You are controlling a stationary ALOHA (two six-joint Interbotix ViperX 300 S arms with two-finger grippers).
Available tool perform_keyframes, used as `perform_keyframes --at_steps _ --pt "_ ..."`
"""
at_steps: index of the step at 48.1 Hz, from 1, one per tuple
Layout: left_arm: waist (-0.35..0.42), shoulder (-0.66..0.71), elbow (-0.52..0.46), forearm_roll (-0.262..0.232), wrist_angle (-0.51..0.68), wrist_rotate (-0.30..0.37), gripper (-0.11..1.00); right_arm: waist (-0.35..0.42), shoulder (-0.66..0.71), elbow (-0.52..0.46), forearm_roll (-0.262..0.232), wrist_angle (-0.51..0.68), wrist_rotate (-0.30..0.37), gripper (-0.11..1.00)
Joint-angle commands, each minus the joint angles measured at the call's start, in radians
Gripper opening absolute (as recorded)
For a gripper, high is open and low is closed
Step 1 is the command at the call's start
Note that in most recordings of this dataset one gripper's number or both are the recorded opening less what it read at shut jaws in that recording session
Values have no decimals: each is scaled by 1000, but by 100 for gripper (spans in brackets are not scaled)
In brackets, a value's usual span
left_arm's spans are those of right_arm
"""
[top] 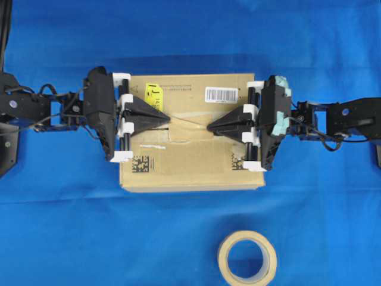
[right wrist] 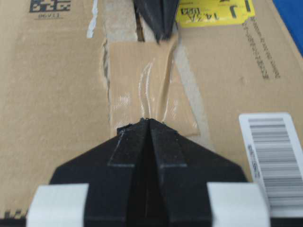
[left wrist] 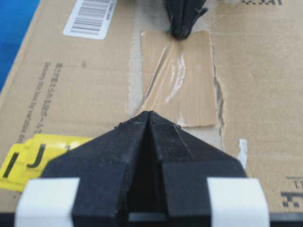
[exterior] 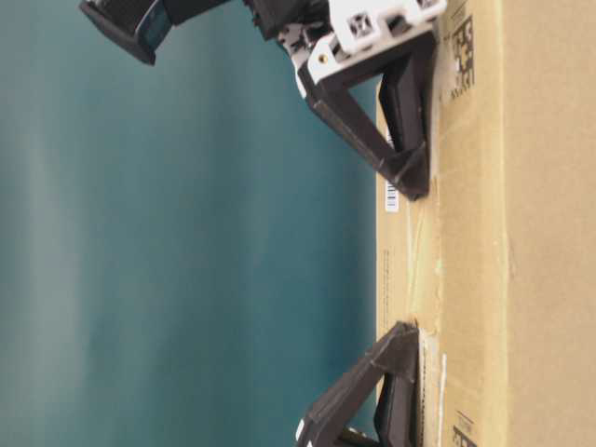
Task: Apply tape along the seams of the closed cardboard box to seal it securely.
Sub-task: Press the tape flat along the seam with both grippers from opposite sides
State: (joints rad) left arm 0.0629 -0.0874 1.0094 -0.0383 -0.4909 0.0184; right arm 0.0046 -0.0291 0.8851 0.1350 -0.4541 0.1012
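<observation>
Overhead view: brown cardboard box [top: 191, 132] lies flat on the blue cloth [top: 190, 36] between the two arms; a tape roll [top: 247, 258] sits apart from it, near the lower edge of the view
Left gripper [top: 167, 120]: jaws clenched to a single point; tip pressed on the left end of the tape [top: 189, 127]; nothing grasped between the fingers
Right gripper [top: 209, 127]: jaws likewise clenched; tip on the right end of the tape; nothing grasped
Reason for the pose: closed fingers make a narrow blunt tip, which suits rubbing the strip down; one tip at each end probably keeps the piece from lifting while it is pressed
Tape, place: middle of the box top, over the seam [top: 235, 122], between the yellow sticker [top: 153, 93] and the barcode label [top: 222, 94] on one side and the two black square codes on the other
Tape, lie: long axis runs along the seam, from one gripper toward the other; flat in the main, though both wrist views show a raised glossy wrinkle down its centre [left wrist: 176, 78]
Seam, cover: only the middle stretch is taped; the parts under and beyond the grippers show pale torn residue [right wrist: 113, 14], so more taping seems due
Table-level view: both tips meet the box top; whether they press hard cannot be told
</observation>
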Motion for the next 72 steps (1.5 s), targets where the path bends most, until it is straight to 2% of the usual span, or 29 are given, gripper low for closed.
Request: perform_keyframes --at_steps 1,13,20,27,39,56,65,72 --pt "14 2 29 -3 11 -9 0 8 -29 5 5 0 2 0" --pt "-15 -74 -31 -3 11 0 0 8 -115 -18 2 -3 -14 0" --pt "-55 -114 -95 3 11 11 0 3 -169 -44 -20 -6 -21 0" --pt "-81 -58 -156 5 11 34 0 -5 -132 -84 -21 -5 -26 0" --pt "-94 77 -221 5 11 55 0 -5 21 -172 -20 6 -26 0" --pt "-95 110 -176 -2 2 52 0 2 106 -178 15 6 -21 0" --pt "-95 98 -118 -5 2 41 0 15 101 -127 54 8 -18 0" --pt "-95 86 -75 -12 2 40 0 44 80 -87 64 8 -17 0"
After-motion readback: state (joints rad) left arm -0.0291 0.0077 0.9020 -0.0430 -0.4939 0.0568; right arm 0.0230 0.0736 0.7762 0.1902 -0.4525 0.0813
